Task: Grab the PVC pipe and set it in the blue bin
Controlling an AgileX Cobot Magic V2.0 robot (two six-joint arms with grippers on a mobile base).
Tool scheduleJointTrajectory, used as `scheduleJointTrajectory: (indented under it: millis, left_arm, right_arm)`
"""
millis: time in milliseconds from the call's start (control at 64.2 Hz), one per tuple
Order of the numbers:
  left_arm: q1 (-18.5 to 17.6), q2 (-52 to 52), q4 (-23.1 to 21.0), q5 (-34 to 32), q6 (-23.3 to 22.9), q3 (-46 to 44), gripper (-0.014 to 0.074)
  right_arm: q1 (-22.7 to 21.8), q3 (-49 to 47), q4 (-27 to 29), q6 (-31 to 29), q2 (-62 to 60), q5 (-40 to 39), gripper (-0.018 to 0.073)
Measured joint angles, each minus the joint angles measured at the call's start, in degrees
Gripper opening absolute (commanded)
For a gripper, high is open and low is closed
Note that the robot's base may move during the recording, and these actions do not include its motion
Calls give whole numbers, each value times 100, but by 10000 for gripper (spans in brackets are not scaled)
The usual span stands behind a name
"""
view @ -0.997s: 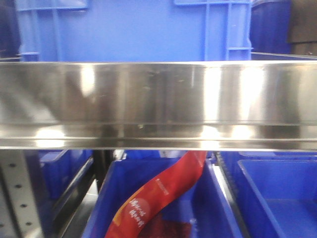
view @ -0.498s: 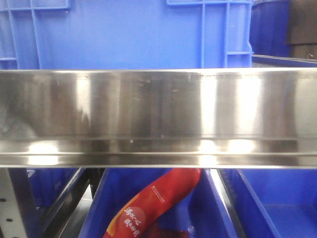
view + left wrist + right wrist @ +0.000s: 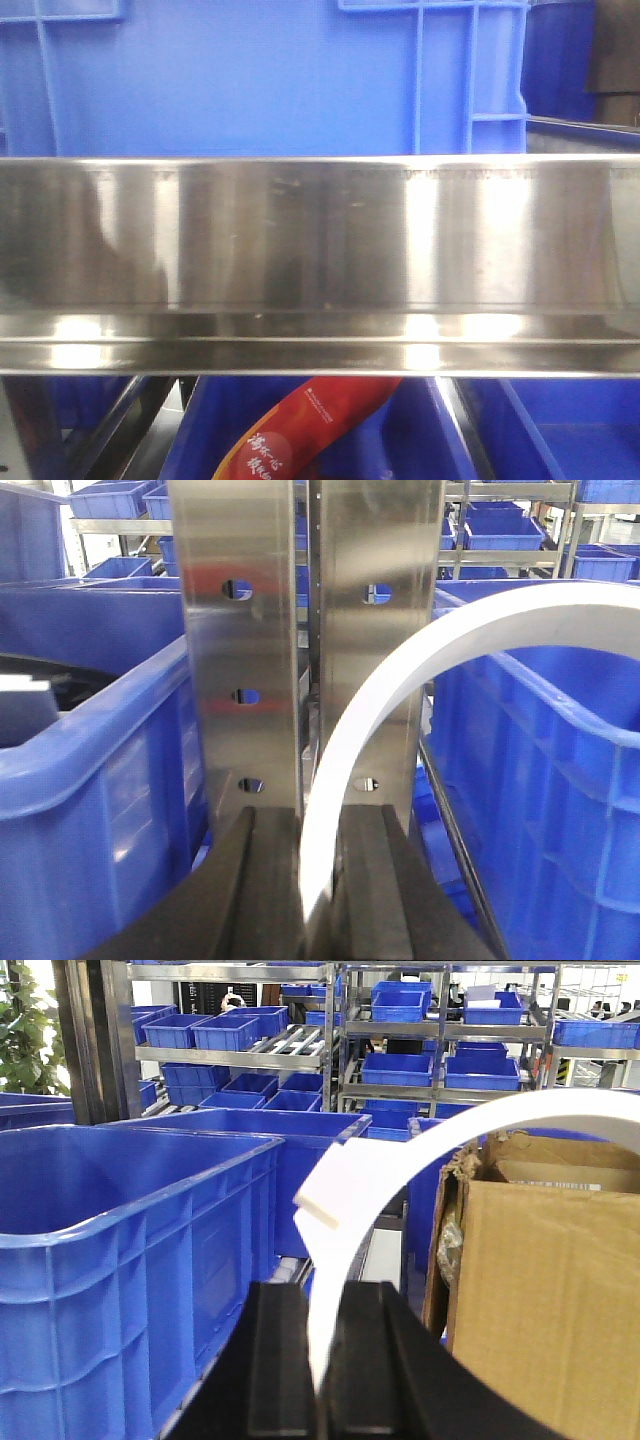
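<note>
I am holding a white PVC pipe (image 3: 420,665) clamped in the left claw (image 3: 318,825), arcing before steel shelf posts (image 3: 235,650); the right claw (image 3: 322,1305) is pinching a white arc (image 3: 500,1115) beside a blue bin (image 3: 120,1240).

The front camera sits close, square-on to a steel shelf rail (image 3: 320,260). The wrist cameras look forward over the left gripper (image 3: 310,820) at nearby steel posts (image 3: 240,630) and over the right gripper (image 3: 322,1295) toward distant racks (image 3: 240,1055). Blue bins (image 3: 250,80) appear in all.
</note>
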Motion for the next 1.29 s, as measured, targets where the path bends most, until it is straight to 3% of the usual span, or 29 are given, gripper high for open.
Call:
scheduleJointTrajectory:
  millis: [1293]
  left_arm:
    - [0, 0, 0, 0, 0, 0, -111]
  right_arm:
    - [0, 0, 0, 0, 0, 0, -168]
